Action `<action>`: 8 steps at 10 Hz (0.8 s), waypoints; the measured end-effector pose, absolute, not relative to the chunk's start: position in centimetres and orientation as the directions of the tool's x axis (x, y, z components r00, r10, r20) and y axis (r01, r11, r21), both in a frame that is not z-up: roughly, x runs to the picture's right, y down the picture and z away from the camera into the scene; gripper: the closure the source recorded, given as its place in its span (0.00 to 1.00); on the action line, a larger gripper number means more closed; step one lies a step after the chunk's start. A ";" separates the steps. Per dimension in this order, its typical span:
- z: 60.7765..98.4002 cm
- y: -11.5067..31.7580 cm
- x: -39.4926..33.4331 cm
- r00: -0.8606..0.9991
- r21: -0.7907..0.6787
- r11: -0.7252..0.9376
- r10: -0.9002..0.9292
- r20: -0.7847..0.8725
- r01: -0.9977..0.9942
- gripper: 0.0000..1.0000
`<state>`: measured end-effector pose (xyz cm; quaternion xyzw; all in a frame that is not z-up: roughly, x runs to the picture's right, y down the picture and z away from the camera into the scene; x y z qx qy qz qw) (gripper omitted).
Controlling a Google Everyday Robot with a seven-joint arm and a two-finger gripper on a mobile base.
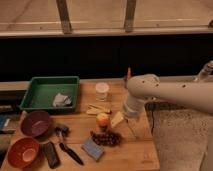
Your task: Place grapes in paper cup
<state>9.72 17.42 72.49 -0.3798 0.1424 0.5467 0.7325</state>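
Note:
The grapes [106, 138], a dark reddish-purple bunch, lie on the wooden table near its front edge, just in front of a red-yellow apple [102, 119]. The white paper cup [102, 90] stands upright at the back of the table, to the right of the green tray. My gripper [131, 124] hangs below the white arm [150, 92] over the right side of the table, right of the apple and up and to the right of the grapes. It holds nothing that I can see.
A green tray [50, 92] with crumpled paper sits back left. A purple bowl [35, 122] and an orange bowl [22, 151] stand at the left. A blue sponge [92, 149], a black brush [67, 147] and yellow strips [99, 109] lie around the apple.

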 end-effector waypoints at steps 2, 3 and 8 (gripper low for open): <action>72.5 17.4 9.4 0.369 -0.405 0.118 0.690 -0.623 -0.907 0.20; 72.5 17.5 9.7 0.369 -0.402 0.122 0.687 -0.626 -0.908 0.20; 75.5 22.3 5.2 0.483 -0.447 0.217 0.582 -0.655 -0.868 0.20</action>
